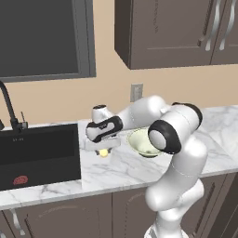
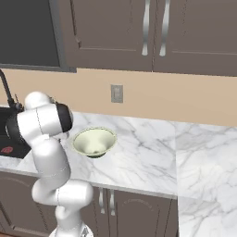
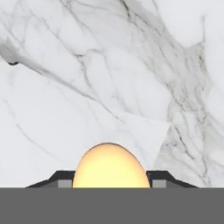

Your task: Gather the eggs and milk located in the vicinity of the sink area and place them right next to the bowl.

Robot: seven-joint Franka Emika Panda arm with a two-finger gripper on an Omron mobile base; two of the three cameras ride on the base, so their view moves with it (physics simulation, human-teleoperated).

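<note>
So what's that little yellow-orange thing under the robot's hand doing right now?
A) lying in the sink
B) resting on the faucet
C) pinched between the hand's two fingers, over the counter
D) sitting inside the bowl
C: in the hand view the egg sits between the gripper tips above the marble counter; from the left base view it is left of the bowl, not in it.

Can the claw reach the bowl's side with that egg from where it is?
Probably yes: the claw holds the egg just left of the bowl, bare counter between.
</note>
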